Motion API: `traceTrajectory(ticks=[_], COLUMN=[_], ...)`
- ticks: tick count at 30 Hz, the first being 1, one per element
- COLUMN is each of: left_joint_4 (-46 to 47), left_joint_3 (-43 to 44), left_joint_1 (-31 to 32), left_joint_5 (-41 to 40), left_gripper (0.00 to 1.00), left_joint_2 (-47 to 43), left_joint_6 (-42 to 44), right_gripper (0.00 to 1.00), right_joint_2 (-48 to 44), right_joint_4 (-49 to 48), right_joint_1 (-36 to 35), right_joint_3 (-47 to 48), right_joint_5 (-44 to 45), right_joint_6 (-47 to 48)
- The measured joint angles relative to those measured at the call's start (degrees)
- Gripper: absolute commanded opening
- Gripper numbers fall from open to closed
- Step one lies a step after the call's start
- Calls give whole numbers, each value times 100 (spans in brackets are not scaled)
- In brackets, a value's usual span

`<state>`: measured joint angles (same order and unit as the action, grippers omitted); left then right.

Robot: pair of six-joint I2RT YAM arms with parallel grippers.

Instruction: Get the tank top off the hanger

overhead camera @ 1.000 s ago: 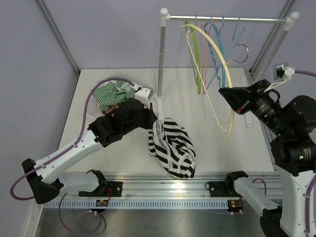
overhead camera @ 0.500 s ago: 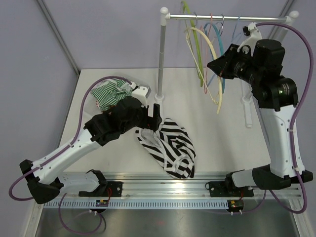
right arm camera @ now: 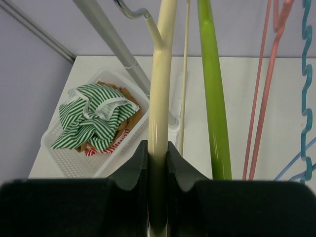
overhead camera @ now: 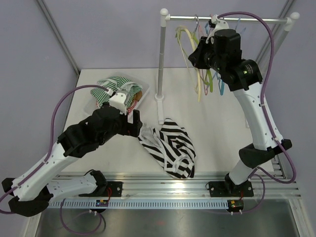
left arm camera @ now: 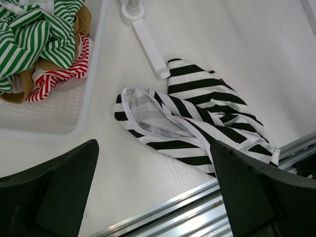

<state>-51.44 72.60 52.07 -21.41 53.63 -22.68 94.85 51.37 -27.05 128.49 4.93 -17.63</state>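
The striped tank top (overhead camera: 170, 148) lies heaped on the table (overhead camera: 222, 143), off the cream hanger (right arm camera: 159, 98); my left gripper (overhead camera: 135, 123) hangs just beside its far-left end, jaws wide and empty, the nearer arm; the cloth's long axis runs diagonally away toward the near edge; my right gripper (right arm camera: 157, 165) pinches the hanger up at the rack rail (overhead camera: 256, 19).

The tank top (left arm camera: 197, 106) was soft, matt striped cloth, and the table (left arm camera: 256, 44) beneath it was smooth, matt white. The cream hanger (right arm camera: 159, 98) looked like glossy plastic, the rail (overhead camera: 279, 20) polished metal, the basket (left arm camera: 44, 116) perforated white plastic.
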Motion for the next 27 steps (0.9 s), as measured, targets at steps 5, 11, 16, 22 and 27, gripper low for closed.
traceTrajectory(ticks=[5, 11, 16, 22, 27], left_joint_4=[-59, -76, -72, -26, 179], left_joint_3=[-313, -549, -573, -654, -769], left_joint_1=[0, 0, 0, 0, 15], left_joint_5=[-63, -79, -81, -50, 140], left_gripper=[99, 99, 99, 99, 99], left_joint_2=[-76, -81, -107, -118, -118], left_joint_6=[57, 107, 136, 144, 114], right_gripper=[0, 0, 0, 0, 13], right_joint_2=[590, 1187, 1467, 1624, 1655], right_joint_4=[-109, -227, -216, -199, -188], right_joint_1=[-7, -7, -7, -7, -7], right_joint_3=[590, 1239, 1473, 1528, 1528], right_joint_5=[297, 450, 516, 553, 557], right_joint_6=[44, 116, 140, 142, 142])
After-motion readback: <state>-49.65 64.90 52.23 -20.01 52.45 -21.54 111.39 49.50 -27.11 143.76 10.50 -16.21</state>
